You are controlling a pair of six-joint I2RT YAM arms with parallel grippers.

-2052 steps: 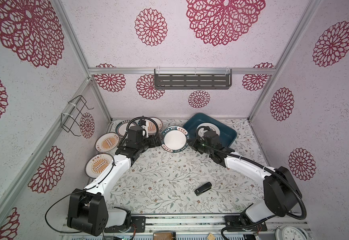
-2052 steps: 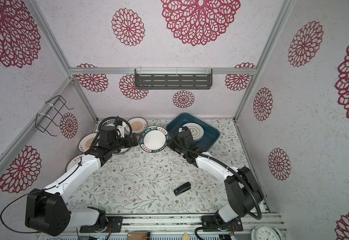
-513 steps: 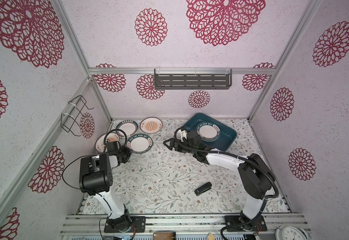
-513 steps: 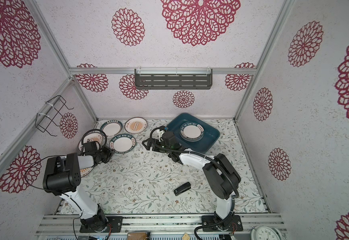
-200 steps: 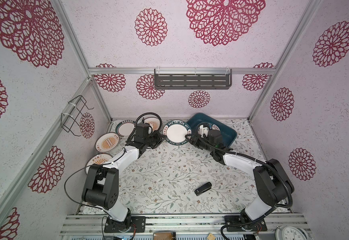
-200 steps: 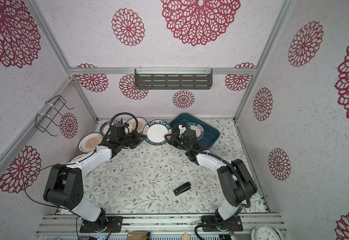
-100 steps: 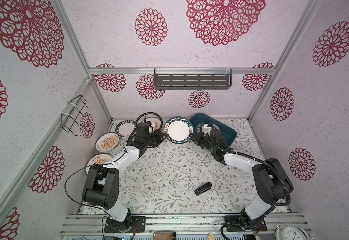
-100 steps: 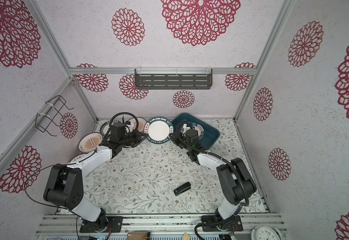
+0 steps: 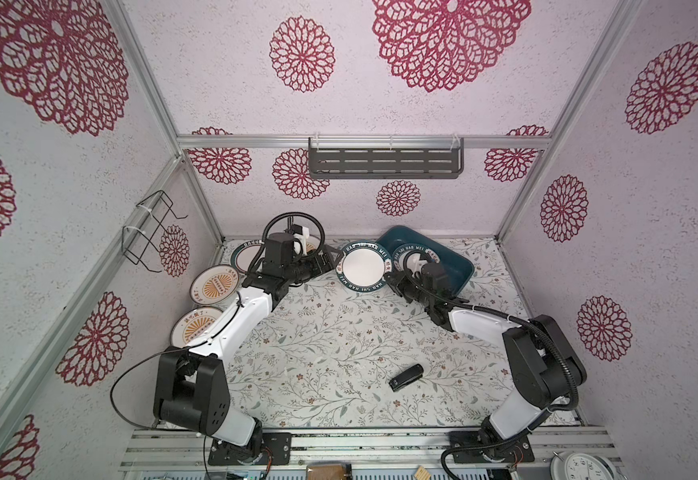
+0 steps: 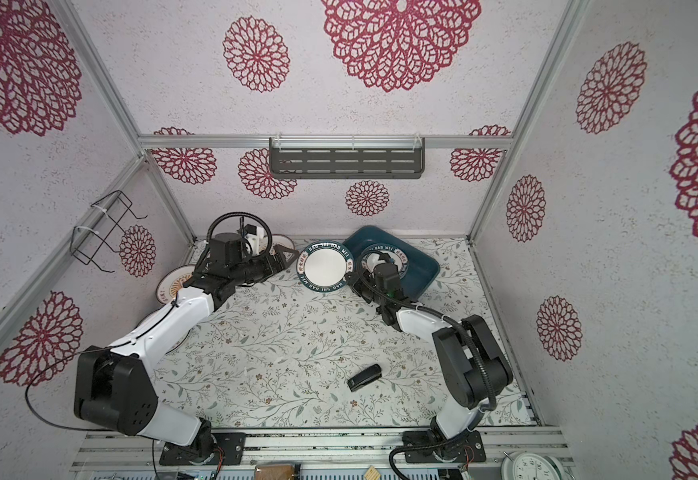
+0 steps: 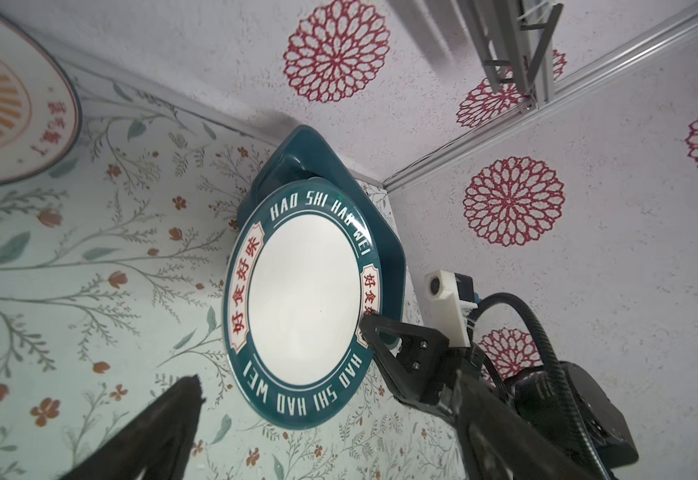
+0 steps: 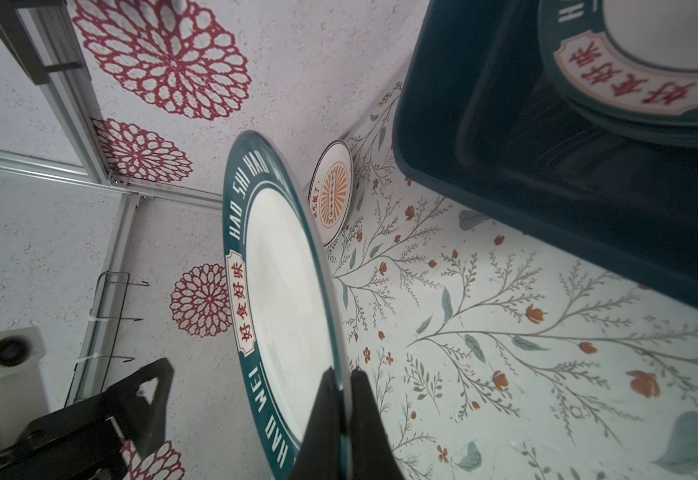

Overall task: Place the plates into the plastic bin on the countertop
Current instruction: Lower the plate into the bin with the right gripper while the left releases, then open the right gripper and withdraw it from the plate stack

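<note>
— Floral bench (image 9: 339,345) is lying below the tilted teal-rimmed plate (image 9: 363,269); who is holding it?
— Jaws of the right gripper (image 12: 341,384) are clenching its rim just beside the plastic bin (image 9: 455,266); those of the left gripper (image 9: 330,259) are standing released.

Lettered plate (image 10: 324,268) beside bin (image 10: 422,268), seemingly aloft

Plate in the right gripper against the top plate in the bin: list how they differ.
The held plate is pinched at its rim by the right gripper; the bin plate lies free of any gripper. The held plate is outside the bin, over the countertop; the bin plate rests inside it. In both top views the held plate shows whole, the bin plate partly behind the right arm. Both: white centre, teal lettered rim.
</note>
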